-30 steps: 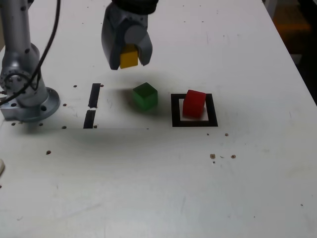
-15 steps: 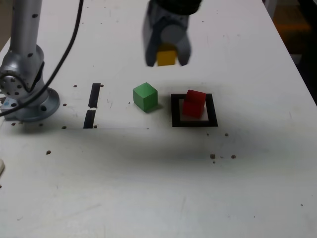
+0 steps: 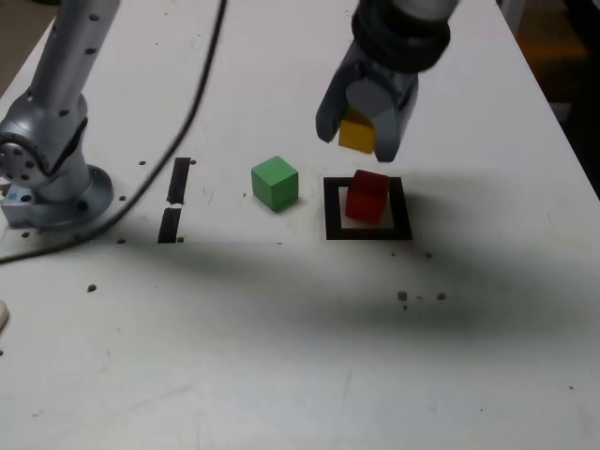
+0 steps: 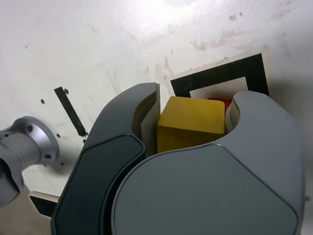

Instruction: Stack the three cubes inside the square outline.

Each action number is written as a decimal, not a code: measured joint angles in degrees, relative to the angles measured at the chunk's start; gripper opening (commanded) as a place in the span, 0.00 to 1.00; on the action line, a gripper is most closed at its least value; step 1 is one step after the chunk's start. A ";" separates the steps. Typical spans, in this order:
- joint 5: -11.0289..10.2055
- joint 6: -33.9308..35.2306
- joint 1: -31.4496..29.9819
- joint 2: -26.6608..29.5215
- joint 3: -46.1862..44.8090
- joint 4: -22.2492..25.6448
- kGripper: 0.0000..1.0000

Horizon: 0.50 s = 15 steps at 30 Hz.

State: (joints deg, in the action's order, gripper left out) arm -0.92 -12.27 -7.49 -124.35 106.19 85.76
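Carried a short way to the right: yellow cube (image 3: 357, 136), clamped in gripper (image 3: 361, 137), now above red cube (image 3: 367, 196) inside outline (image 3: 333, 208); lowering likely next.

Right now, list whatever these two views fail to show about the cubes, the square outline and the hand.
- Red cube: in the wrist view only a sliver shows; the yellow cube and the hand cover the rest.
- Green cube: outside the wrist view entirely.
- Square outline: wrist view shows two corners; the hand hides the remainder.
- Yellow cube's height above the red cube: neither view settles it.
- Arm above the hand: cut off by the exterior view's top edge.
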 measured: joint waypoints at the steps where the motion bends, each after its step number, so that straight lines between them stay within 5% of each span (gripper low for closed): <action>1: -0.26 -0.45 -0.37 -0.55 0.01 0.01 0.12; 15: 0.11 3.24 -5.23 0.10 0.00 1.54 0.12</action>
State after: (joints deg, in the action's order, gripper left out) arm -0.81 -9.03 -12.71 -124.25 106.19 87.30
